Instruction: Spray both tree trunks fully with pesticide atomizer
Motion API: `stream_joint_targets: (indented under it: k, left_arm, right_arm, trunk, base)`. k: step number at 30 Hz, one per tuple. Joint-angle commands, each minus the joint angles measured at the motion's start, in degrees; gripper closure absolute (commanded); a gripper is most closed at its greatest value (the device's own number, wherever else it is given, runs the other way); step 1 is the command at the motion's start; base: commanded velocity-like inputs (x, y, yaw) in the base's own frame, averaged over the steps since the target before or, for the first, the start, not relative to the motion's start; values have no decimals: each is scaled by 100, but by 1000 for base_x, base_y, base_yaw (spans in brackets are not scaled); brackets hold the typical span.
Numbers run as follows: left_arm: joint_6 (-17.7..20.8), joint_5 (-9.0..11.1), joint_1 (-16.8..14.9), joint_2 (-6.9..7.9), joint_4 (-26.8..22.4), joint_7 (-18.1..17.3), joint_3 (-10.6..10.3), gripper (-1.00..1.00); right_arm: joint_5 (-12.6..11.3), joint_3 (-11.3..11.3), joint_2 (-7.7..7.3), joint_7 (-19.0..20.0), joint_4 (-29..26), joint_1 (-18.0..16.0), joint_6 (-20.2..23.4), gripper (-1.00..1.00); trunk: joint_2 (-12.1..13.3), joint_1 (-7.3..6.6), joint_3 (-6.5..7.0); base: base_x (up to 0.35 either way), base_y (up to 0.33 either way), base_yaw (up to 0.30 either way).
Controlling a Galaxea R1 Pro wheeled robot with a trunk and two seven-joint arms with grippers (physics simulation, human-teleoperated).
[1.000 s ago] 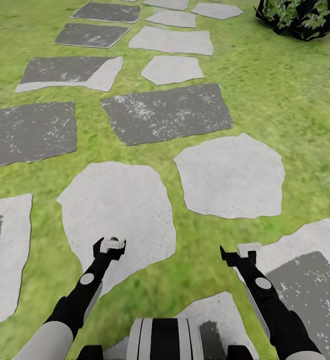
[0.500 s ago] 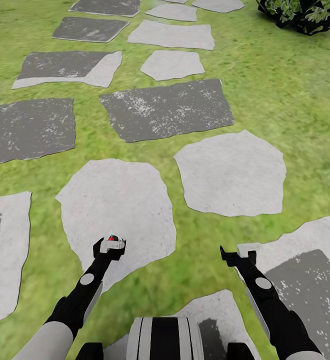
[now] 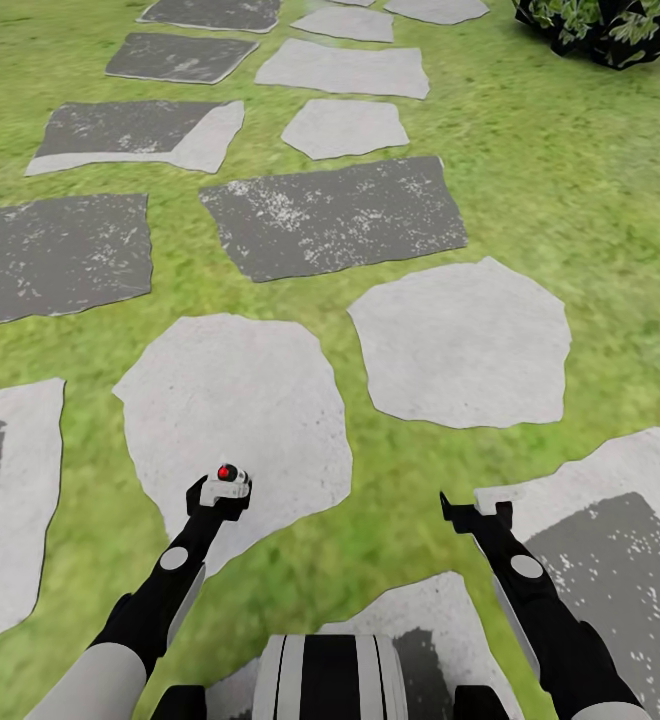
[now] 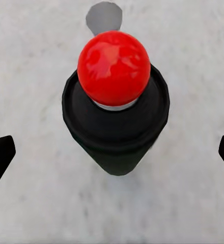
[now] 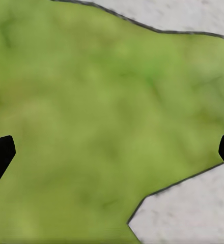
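The pesticide atomizer (image 4: 114,117), a black canister with a round red top, stands upright on a pale stepping stone (image 3: 235,400). My left gripper (image 4: 113,155) hangs open right above it, one black fingertip on each side and well apart from it. From the head camera, the atomizer's red top (image 3: 225,471) peeks out just beyond the left gripper (image 3: 220,490). My right gripper (image 3: 475,515) is open over the grass floor (image 5: 91,101), empty. The trees' trunks are out of view.
Grey and dark stepping stones (image 3: 335,215) run across the lawn ahead. A mass of dark green leaves (image 3: 610,30) sits at the far right corner. Open grass (image 3: 590,200) lies to the right.
The whole head view has shifted slightly, so the camera moved. The atomizer's red top, hidden behind the left gripper a second ago, now shows beyond it. Both arms hold their pose.
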Motion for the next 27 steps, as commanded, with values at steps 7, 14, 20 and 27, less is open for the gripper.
stream_joint_targets:
  k: [7, 14, 20, 27]
  left_arm:
    - [0, 0, 1, 0, 0, 0, 0, -100]
    - [0, 0, -1, 0, 0, 0, -1, -100]
    - [0, 1, 0, 0, 0, 0, -1, -100]
    - [0, 0, 1, 0, 0, 0, -2, -100]
  right_arm:
    - [0, 1, 0, 2, 0, 0, 0, -100]
    - [0, 1, 0, 2, 0, 0, 0, -100]
    - [0, 0, 0, 2, 0, 0, 0, -100]
    - [0, 0, 0, 2, 0, 0, 0, -100]
  trunk:
    - [0, 0, 27]
    - [0, 0, 50]
    - [0, 0, 62]
    - [0, 0, 69]
  base:
    - [0, 0, 0]
    - [0, 0, 0]
    - [0, 0, 0]
    - [0, 0, 0]
